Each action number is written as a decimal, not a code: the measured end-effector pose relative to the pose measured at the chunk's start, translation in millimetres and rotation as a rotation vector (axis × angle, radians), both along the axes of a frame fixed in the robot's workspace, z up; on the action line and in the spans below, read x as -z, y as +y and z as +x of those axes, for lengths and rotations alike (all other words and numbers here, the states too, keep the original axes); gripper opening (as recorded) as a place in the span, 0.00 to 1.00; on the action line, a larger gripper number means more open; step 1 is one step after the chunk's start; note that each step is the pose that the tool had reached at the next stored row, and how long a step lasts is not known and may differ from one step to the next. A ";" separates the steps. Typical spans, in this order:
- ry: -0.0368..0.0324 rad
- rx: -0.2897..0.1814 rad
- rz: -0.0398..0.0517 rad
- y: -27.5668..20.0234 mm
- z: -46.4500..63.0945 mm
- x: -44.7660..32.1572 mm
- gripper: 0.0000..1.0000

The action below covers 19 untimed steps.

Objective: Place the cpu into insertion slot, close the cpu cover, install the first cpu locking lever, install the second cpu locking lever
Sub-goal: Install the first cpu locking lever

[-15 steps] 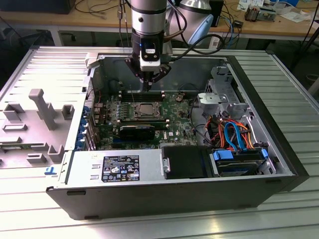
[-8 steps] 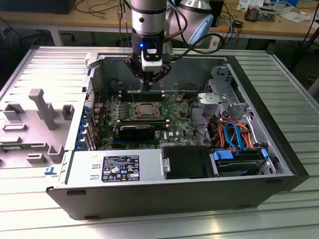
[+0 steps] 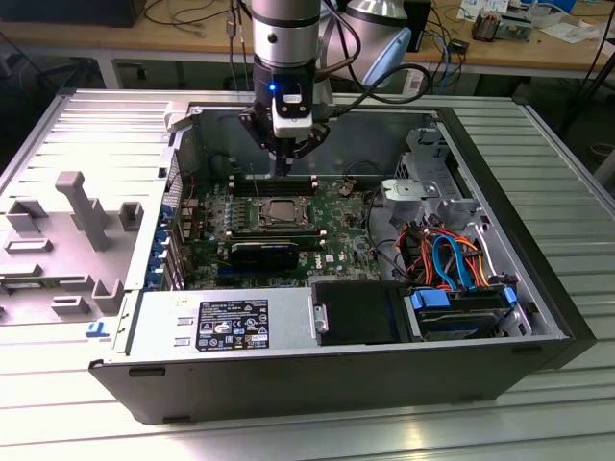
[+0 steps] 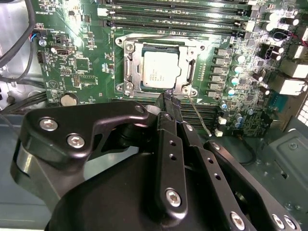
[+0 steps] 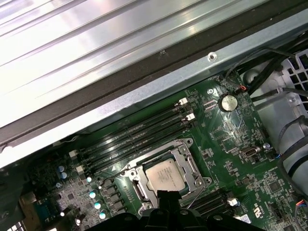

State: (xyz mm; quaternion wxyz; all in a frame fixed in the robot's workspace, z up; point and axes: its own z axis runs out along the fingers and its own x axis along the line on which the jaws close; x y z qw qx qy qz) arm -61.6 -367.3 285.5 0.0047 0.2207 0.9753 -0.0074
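The cpu (image 4: 161, 69) was pictured seated in the insertion slot (image 4: 159, 46), framed by the lowered cpu cover (image 4: 129, 65) — the jaws, pressed together and empty, were poised near the cover's edge, tips pointed at it.

Arm (image 3: 282, 38) upright, black pincer (image 3: 285, 169) pointed straight down (fingertips (image 4: 168, 103) pressed tight together)

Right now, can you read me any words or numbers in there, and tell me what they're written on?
Sticker on the metal box: lots of print and little signs, all too small to read.
Chip: faint marks on its silver top, too blurred to read.
Green board: "DELL" in white; the other tiny white letters and numbers, too small to read.
So there is only "DELL" I can quote for you.
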 end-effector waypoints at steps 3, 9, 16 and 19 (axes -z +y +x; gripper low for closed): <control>-0.0001 -0.002 0.0003 0.0 -0.6 0.0 0.11; 0.0001 -0.004 0.0003 0.0 -3.7 0.0 0.11; 0.0000 -0.027 0.0004 -0.1 -4.1 0.0 0.11; 0.0000 -0.027 0.0004 -0.2 -4.4 0.0 0.11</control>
